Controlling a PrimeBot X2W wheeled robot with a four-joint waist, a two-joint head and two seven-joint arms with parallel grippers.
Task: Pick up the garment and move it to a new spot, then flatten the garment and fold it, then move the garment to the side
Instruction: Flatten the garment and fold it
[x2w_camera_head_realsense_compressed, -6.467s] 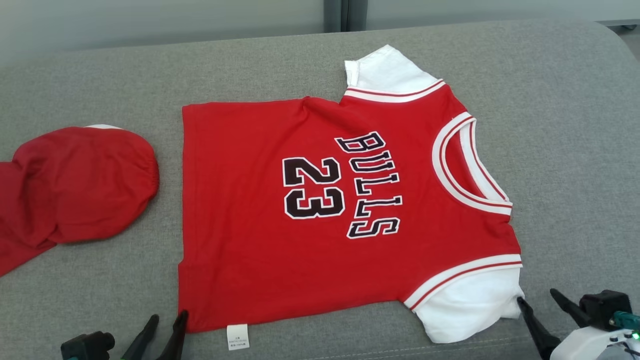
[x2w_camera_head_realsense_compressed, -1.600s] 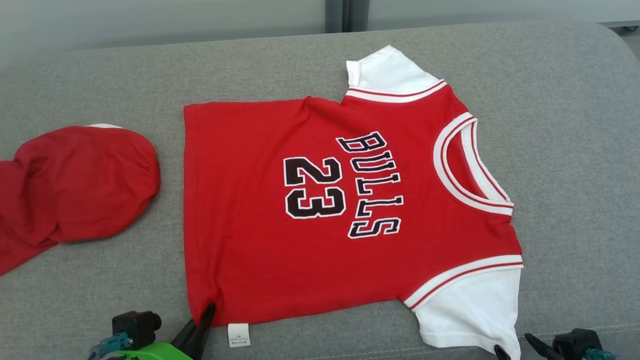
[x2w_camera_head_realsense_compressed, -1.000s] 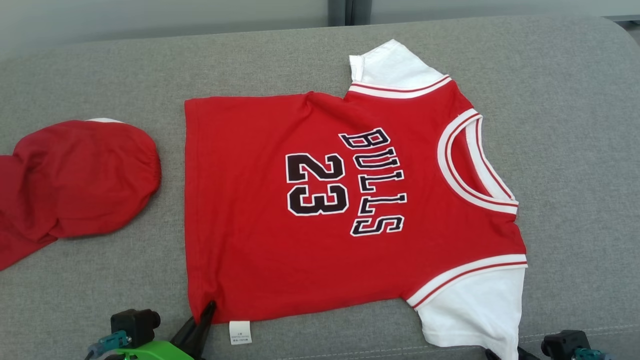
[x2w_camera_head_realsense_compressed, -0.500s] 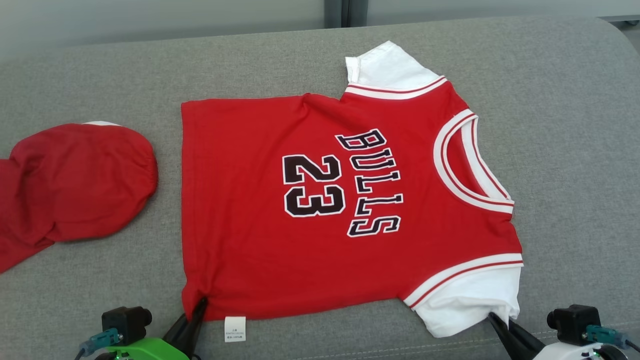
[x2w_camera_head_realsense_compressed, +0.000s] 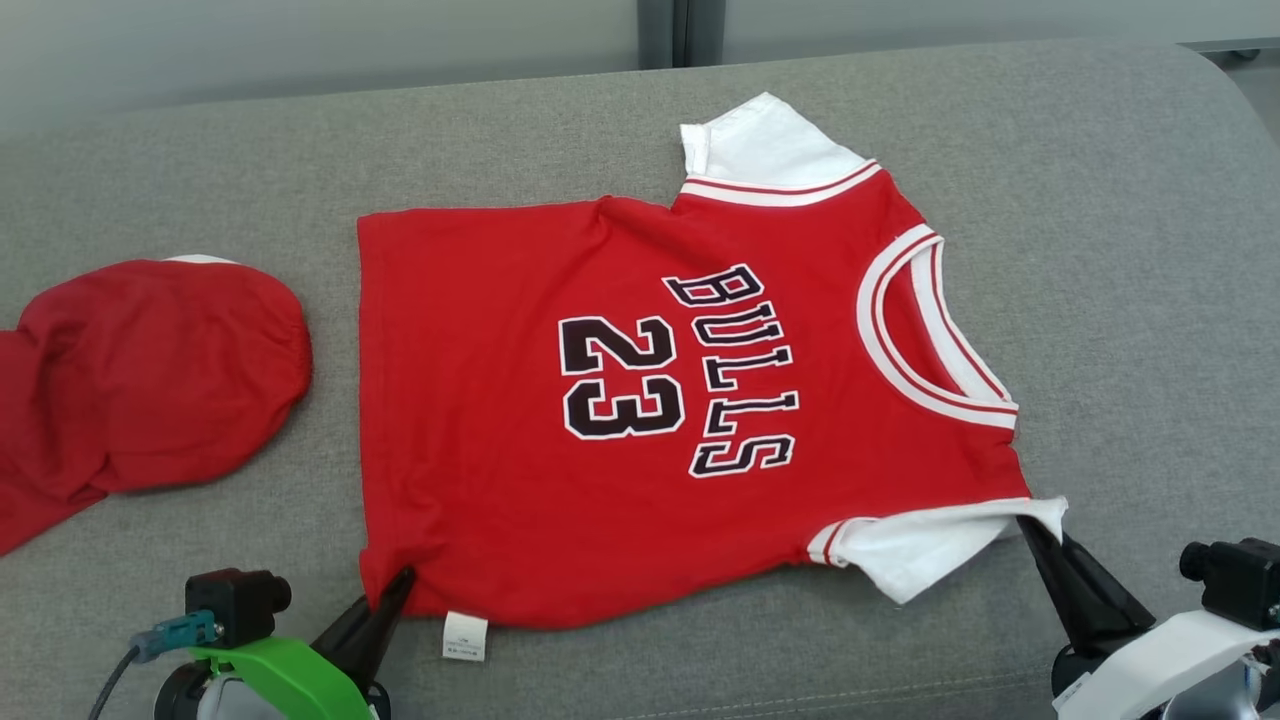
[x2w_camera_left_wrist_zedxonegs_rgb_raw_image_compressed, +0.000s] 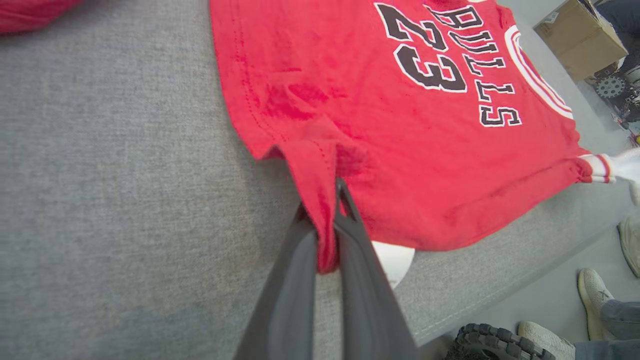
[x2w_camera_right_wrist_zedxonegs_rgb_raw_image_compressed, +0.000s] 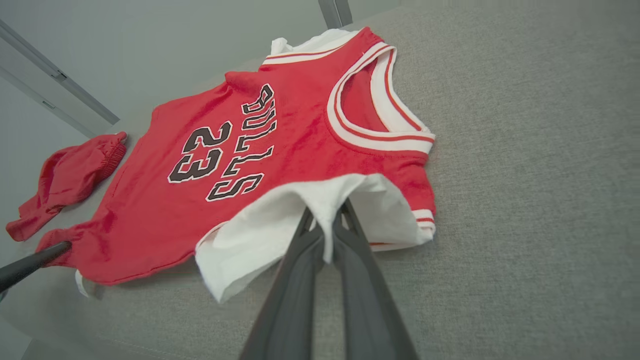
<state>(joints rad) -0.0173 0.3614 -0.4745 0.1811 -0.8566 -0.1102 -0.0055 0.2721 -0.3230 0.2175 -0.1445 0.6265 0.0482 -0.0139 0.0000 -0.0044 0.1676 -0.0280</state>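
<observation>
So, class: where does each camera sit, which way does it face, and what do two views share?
Head view: on the head, facing forward and down at the red jersey on the grey cushion; left gripper lower left, right gripper lower right.
Left wrist view: left wrist, facing along that gripper, shut on the hem.
Right wrist view: right wrist, along that gripper, shut on the sleeve.
Shared: all show the 23.

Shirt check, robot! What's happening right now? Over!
Left gripper shut on the shirt at its hem corner. Right gripper shut on the white sleeve. Other red garment lies apart, to the left.
</observation>
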